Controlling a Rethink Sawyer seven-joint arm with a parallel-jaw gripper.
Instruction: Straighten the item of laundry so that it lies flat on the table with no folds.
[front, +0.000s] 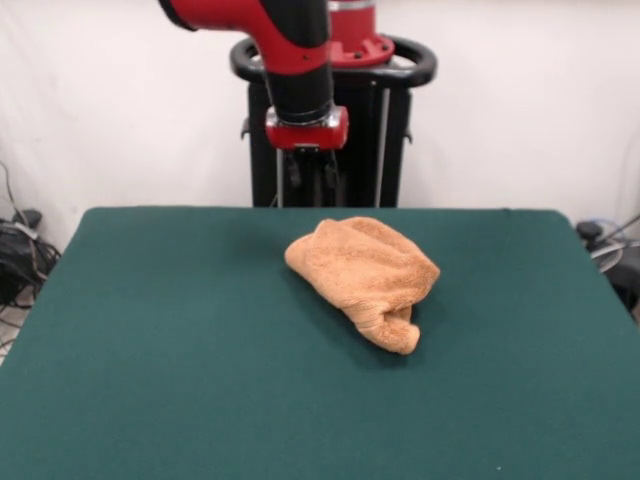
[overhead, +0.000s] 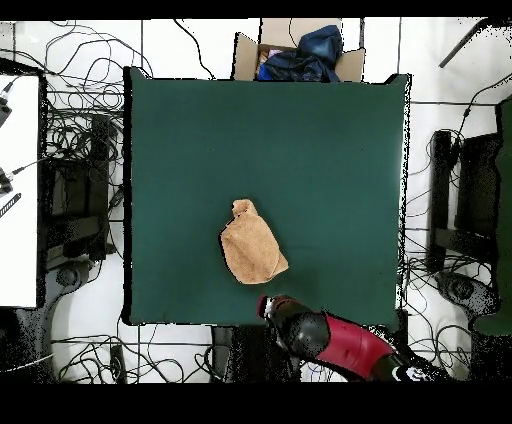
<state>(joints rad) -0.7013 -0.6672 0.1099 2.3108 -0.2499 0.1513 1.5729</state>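
Front view: the towel (front: 365, 277) sits bunched near the middle of the table (front: 150, 380), a rolled corner poking toward the camera. The gripper (front: 310, 180) hangs behind it, well apart; I can't tell its state. Overhead: the towel (overhead: 251, 246) is a folded lump, the arm (overhead: 320, 338) at the table's edge. Approach is in hand; next, I'd say, pinch that loose corner and pull outward.

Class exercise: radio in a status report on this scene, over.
Gripper raised at table's far edge, fingers unreadable. Towel bunched and folded, not flat, untouched. Nothing else on the felt, over.
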